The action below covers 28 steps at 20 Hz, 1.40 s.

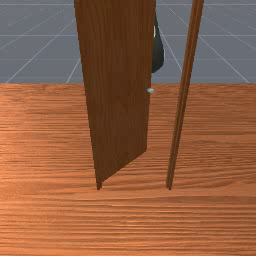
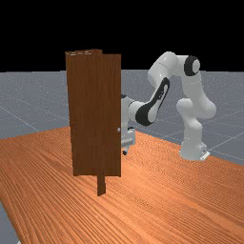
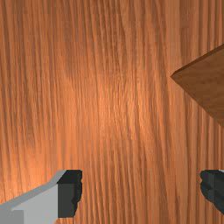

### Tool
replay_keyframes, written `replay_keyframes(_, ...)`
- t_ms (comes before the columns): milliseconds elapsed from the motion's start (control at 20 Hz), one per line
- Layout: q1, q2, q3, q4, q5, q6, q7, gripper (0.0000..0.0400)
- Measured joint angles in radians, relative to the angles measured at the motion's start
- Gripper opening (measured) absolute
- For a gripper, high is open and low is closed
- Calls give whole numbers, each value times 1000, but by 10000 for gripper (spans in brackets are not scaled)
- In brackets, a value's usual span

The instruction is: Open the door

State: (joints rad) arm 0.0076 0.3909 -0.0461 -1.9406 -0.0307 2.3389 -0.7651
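Our pincer (image 2: 126,145) is spread wide, its two dark-tipped fingers (image 3: 70,192) standing well apart in the wrist view, with the grain of the table (image 3: 118,105) showing between and beneath them. Near it stands the door (image 2: 93,114), a tall, flat, upright panel of dark brown wood, its fine grain running up and down. In the far view the door rises well above our pincer and stands on the far view's left of it, its straight side edge partly hiding our hand. We see the door ajar: in the front view the panel is turned at an angle, with its free edge reaching back toward our arm (image 2: 157,76) and a wide gap between that edge and the slim brown frame post (image 1: 182,95). Its bottom edge slants in the front view, rising from the hinge side to the free side. Close to the free edge sits a small, rounded, pale grey knob (image 2: 118,129), which appears higher than our pincer's fingertips in the far view and just beside our hand there. A dark, rounded part of our arm shows past the door's free edge in the front view, above the knob. In the wrist view a pointed corner of the door's dark wood, with a thin, darker edge, lies out ahead of our fingertips, toward one finger's side and apart from both fingers.
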Motion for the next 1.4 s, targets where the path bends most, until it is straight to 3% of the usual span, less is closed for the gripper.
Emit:
replay_keyframes(50, 0, 0, 0, 0, 0, 0, 0, 243)
replay_keyframes(100, 0, 0, 0, 0, 0, 0, 0, 148)
replay_keyframes(150, 0, 0, 0, 0, 0, 0, 0, 90)
replay_keyframes(250, 0, 0, 0, 0, 0, 0, 0, 33)
replay_keyframes(500, 0, -1, -1, -3, 1, 21, 4, 3)
replay_keyframes(600, 0, 12, 0, 26, 1, -19, 4, 1)
replay_keyframes(1400, -6, 10, -4, 16, -2, -7, -4, 0)
